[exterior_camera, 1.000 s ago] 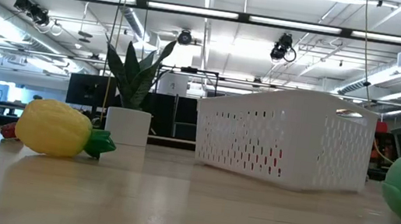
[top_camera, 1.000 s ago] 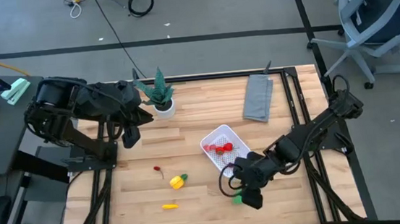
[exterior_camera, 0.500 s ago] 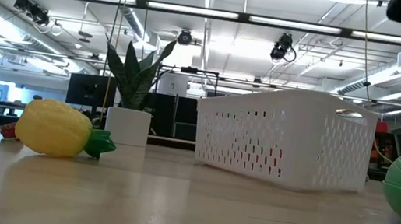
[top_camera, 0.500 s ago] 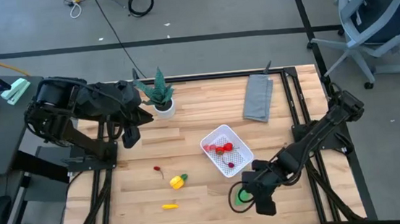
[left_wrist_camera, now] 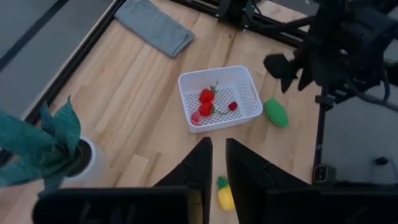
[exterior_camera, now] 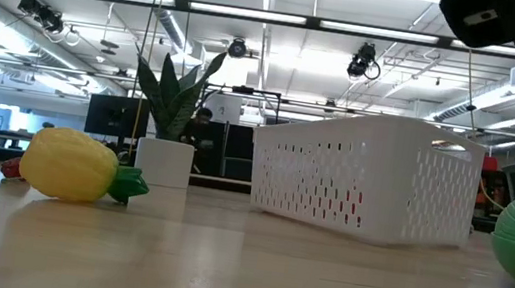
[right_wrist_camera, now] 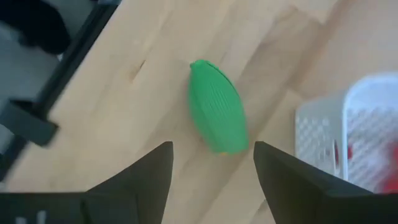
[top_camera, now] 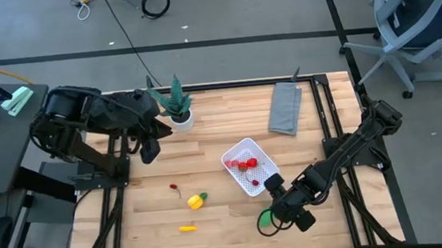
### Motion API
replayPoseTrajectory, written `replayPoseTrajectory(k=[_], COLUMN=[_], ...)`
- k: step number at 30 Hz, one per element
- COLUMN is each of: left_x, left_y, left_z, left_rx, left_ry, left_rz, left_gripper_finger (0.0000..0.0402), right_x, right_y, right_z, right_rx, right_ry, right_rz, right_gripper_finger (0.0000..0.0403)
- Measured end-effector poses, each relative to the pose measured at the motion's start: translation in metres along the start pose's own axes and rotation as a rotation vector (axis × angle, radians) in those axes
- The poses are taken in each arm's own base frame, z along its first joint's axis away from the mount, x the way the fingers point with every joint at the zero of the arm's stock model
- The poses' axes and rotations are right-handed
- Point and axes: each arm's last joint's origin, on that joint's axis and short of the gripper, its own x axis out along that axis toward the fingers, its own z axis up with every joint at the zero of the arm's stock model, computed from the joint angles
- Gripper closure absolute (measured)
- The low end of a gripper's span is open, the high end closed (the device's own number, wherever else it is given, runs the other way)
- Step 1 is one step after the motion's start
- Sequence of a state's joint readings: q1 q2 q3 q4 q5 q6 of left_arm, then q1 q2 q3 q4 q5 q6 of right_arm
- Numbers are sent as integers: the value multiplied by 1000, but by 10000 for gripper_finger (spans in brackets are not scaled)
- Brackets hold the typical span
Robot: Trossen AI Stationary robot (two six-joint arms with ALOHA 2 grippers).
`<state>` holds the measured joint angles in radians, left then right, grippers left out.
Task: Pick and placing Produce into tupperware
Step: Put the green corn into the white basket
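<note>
The white tupperware stands on the table right of the middle, with small red pieces inside. The green oblong lies on the wood near the front edge; it also shows in the right wrist view. My right gripper is open and empty, just right of and above the oblong, its fingers apart. A yellow piece with a green end, a thin yellow-orange piece and a tiny red piece lie left of the tupperware. My left gripper is slightly open, at the far left.
A green plant in a white pot stands at the back, beside my left gripper. A folded grey cloth lies at the back right. Bare wood lies between the tupperware and the loose pieces on the left.
My right gripper has lowered toward the green oblong; it now shows at the top of the low view. The oblong lies free on the table.
</note>
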<state>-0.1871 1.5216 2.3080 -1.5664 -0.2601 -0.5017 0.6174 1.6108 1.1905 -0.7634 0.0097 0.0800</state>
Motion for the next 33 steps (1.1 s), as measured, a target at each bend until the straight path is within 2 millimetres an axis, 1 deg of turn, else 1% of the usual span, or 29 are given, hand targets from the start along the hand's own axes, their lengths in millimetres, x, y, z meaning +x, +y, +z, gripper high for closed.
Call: replayPoseTrajectory(k=[4, 7, 15, 19, 24, 29, 33], left_x=[10, 25, 66, 80, 89, 89, 89], left_y=[-4, -10, -26, -31, -34, -34, -34], left_z=[2, 5, 8, 8, 9, 9, 9], left_rx=[-81, -102, -77, -64, -83, -134, -134], left_ry=[15, 43, 128, 155, 168, 164, 164], left_rz=[19, 36, 82, 98, 110, 113, 113], left_gripper_finger=[349, 349, 349, 349, 349, 349, 351], right_x=[9, 14, 24, 31, 41, 48, 53], right_y=[0, -1, -9, -9, -8, -9, -9], right_z=[-3, -3, -9, -13, -16, -21, -26], right_rx=[-144, -208, -298, -339, -350, -349, -357], right_ry=[-35, -68, -85, -107, -182, -225, -229], right_rz=[3, 0, -17, -20, -13, -14, -8], right_gripper_finger=[169, 164, 132, 115, 100, 98, 98])
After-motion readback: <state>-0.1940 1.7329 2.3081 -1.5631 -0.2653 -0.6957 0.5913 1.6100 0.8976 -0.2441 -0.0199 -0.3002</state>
